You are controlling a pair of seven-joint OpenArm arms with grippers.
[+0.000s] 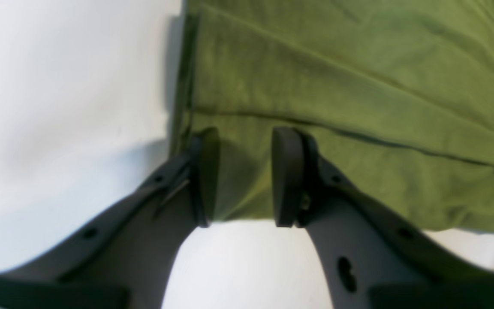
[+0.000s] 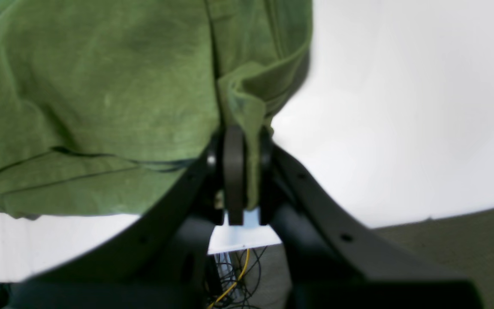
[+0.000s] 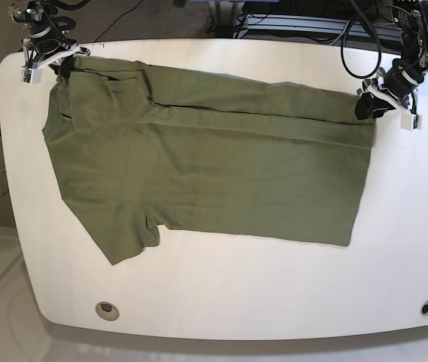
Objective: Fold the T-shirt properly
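The olive-green T-shirt [image 3: 199, 173] lies spread on the white table [image 3: 221, 294], its far long edge folded over toward the middle. My right gripper [image 3: 62, 64] is at the shirt's far left corner. In the right wrist view it [image 2: 247, 141] is shut on a bunched fold of the T-shirt [image 2: 101, 86]. My left gripper [image 3: 366, 105] is at the shirt's far right corner. In the left wrist view it [image 1: 247, 146] is open, and its two fingers stand over the corner of the T-shirt [image 1: 337, 86] near the hem.
The table's far edge runs just behind both grippers. Cables [image 2: 230, 279] hang below the edge by the right arm. Two round holes [image 3: 108, 309] [image 3: 426, 307] sit near the table's front corners. A short sleeve [image 3: 127, 241] points toward the front.
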